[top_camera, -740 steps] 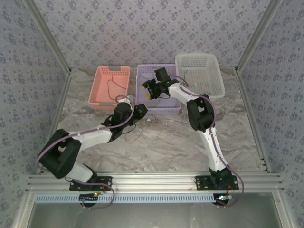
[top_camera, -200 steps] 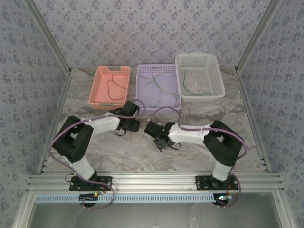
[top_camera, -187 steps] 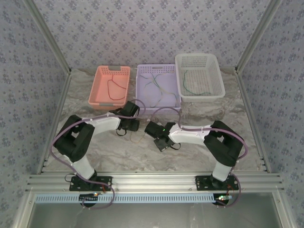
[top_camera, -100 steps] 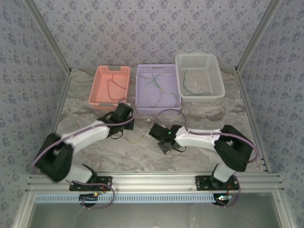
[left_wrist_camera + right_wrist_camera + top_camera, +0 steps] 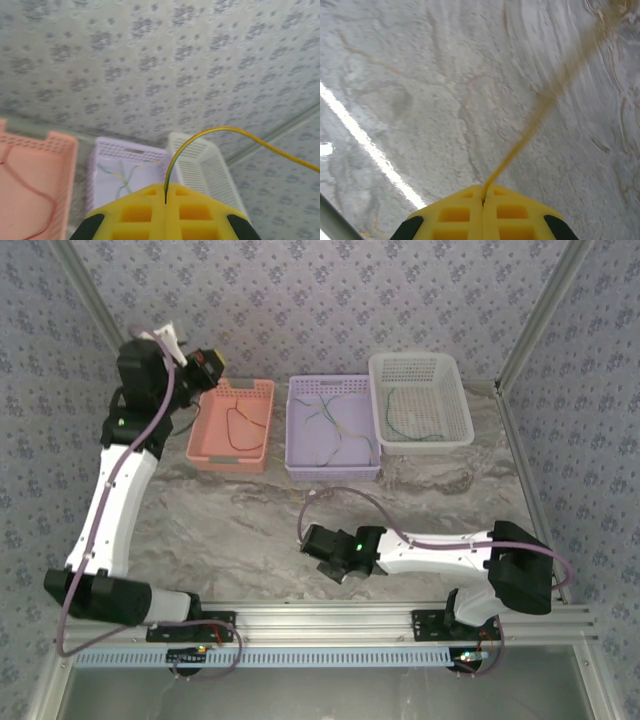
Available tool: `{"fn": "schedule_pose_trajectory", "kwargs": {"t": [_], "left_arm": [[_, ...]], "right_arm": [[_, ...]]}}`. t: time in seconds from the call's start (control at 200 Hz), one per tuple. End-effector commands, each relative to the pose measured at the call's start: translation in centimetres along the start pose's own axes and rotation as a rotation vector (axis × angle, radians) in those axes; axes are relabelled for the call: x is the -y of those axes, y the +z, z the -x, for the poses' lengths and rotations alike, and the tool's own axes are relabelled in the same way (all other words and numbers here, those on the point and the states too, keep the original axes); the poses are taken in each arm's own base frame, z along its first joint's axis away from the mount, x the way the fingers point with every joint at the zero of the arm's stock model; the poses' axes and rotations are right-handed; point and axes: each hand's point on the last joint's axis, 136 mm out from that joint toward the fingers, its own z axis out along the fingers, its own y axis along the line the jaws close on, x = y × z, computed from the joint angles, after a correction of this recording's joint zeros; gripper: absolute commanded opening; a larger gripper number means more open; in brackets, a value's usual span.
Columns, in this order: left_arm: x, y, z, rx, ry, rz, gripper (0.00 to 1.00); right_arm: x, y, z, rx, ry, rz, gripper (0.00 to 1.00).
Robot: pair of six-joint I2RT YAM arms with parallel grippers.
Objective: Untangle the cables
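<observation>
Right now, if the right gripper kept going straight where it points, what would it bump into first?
Probably the marble table. The right gripper, shut on a yellow cable, points down at its bare surface; how far off is unclear.

A left basket (image 5: 200, 427), a middle basket (image 5: 333, 471) and a right basket (image 5: 456, 405) are set side by side at the back of the surface (image 5: 240, 530). Inside each, cables (image 5: 336, 436) are laid.

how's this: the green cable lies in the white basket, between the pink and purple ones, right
Not quite: the green cable does lie in the white basket, but that basket sits at the right end, beside the purple basket; the top external view shows it.
</observation>
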Motion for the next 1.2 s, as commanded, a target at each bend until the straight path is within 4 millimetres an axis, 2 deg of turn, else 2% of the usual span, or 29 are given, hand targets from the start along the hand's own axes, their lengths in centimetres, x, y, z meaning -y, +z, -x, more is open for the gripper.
{"fn": "schedule_pose_trajectory", "kwargs": {"t": [0.0, 0.09, 0.2, 0.345, 0.54, 0.61, 0.63, 0.675, 0.794, 0.834, 0.854, 0.924, 1.044, 1.194], "left_arm": [[3.1, 2.1, 1.1, -0.056, -0.088, -0.176, 0.00], [3.7, 4.0, 2.6, -0.029, -0.155, -0.239, 0.00], [4.6, 6.4, 3.2, -0.032, -0.239, -0.316, 0.00], [5.4, 9.7, 1.6, -0.063, -0.297, -0.350, 0.00], [5.6, 15.0, -1.7, -0.083, -0.362, -0.317, 0.00], [4.5, 17.3, -3.1, -0.083, -0.404, -0.278, 0.00], [4.9, 17.7, -2.7, -0.070, -0.407, -0.285, 0.00], [4.5, 19.2, -3.5, -0.079, -0.422, -0.266, 0.00], [3.2, 23.5, -6.4, -0.140, -0.457, -0.219, 0.00], [2.8, 24.7, -7.4, -0.159, -0.467, -0.210, 0.00], [2.6, 25.3, -7.9, -0.166, -0.469, -0.203, 0.00], [1.7, 27.1, -9.6, -0.187, -0.482, -0.175, 0.00], [0.2, 29.6, -12.0, -0.206, -0.500, -0.145, 0.00], [-2.0, 32.2, -15.3, -0.252, -0.516, -0.096, 0.00]], "right_arm": [[-0.3, -0.7, 0.8, 0.036, -0.071, -0.015, 0.00], [-0.7, -1.0, 1.3, 0.060, -0.082, -0.007, 0.00], [-0.5, -1.6, 1.7, 0.086, -0.071, -0.013, 0.00], [0.7, -3.7, 3.3, 0.154, -0.022, -0.015, 0.00], [6.2, -7.7, 6.1, 0.268, 0.152, 0.007, 0.00], [9.1, -8.3, 6.4, 0.276, 0.247, 0.022, 0.00], [9.8, -8.5, 6.5, 0.279, 0.267, 0.026, 0.00], [11.4, -8.6, 6.7, 0.283, 0.317, 0.038, 0.00], [15.5, -8.4, 8.0, 0.314, 0.431, 0.101, 0.00], [16.5, -7.7, 7.9, 0.300, 0.452, 0.113, 0.00], [17.4, -8.3, 8.8, 0.326, 0.458, 0.110, 0.00], [19.3, -7.3, 9.1, 0.313, 0.487, 0.121, 0.00], [21.7, -5.2, 9.5, 0.288, 0.542, 0.142, 0.00], [23.7, -2.4, 10.0, 0.253, 0.578, 0.141, 0.00]]}}
